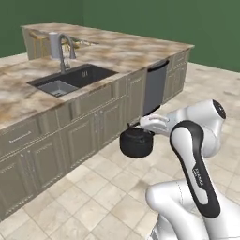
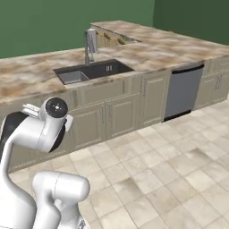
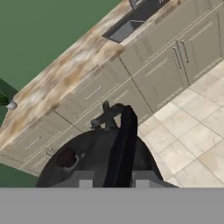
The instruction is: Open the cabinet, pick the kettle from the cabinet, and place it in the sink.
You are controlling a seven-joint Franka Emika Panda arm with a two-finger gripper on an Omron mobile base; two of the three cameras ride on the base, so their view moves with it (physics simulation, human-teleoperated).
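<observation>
I have the kettle [image 1: 136,142] hanging from the gripper [image 1: 149,125], well clear of the floor tiles and out in front of the base cabinets. The jaws are clenched on the kettle's arched handle [image 3: 124,144]; in the hand view that handle runs straight up between the two fingertips, with the lid knob [image 3: 66,157] at about 9 o'clock from it, so the black body swings below the grip and sits level, which I judge is why I took it by the arch and not by the body. The sink [image 1: 75,78] lies up at 10 o'clock from the kettle in the left base view, sunk into the marbled worktop [image 1: 18,93], its tall faucet [image 1: 64,51] standing behind the basin. The kettle hangs lower than the worktop edge, so I reckon I must lift it before carrying it across, and come in clear of the faucet's curve. The dishwasher [image 1: 154,89] is off at 1 o'clock, out of my path.
</observation>
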